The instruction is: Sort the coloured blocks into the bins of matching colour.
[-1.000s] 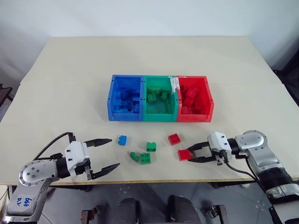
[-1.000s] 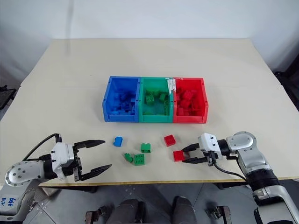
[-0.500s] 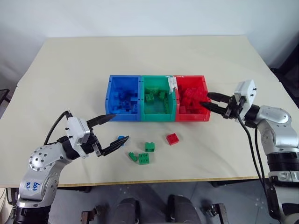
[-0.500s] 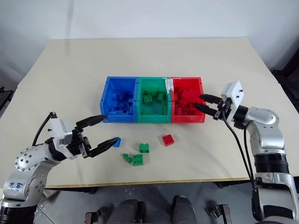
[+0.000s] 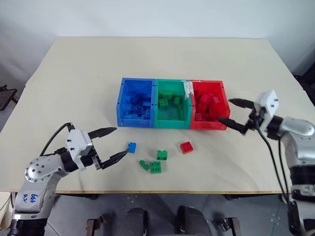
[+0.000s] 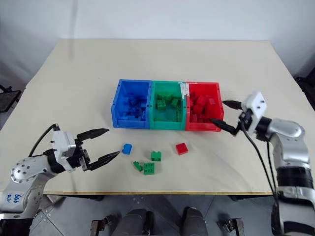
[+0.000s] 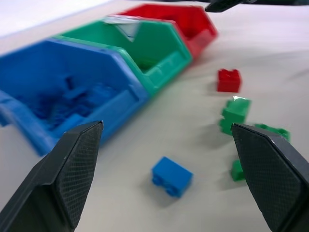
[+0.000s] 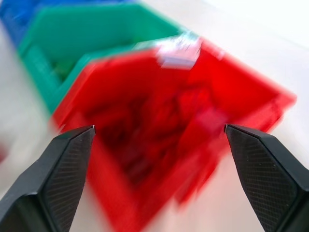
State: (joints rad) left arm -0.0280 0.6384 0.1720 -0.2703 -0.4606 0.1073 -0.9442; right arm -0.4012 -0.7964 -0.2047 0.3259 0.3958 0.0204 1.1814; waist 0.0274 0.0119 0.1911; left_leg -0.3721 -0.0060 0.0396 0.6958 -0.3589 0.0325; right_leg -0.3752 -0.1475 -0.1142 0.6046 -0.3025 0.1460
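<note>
left gripper [image 5: 110,146], spread, hovers just beside the blue block [image 5: 131,147] near the table's [image 5: 74,73] front edge; next it should close on it. left wrist view: that block lies between its fingertips. right wrist view: right gripper [image 8: 159,140], spread and empty, faces the red bin [image 8: 159,111].

You've got one bit of writing to read here: blue handwritten marks on the grey shell of the left arm [image 5: 30,199], low on the side facing the camera. They look like digits, possibly "669" or similar, with a second shorter line beneath, but you can't make them out for certain. A white label [image 5: 186,90] sits on the wall between the green and red bins; nothing on it is legible.
</note>
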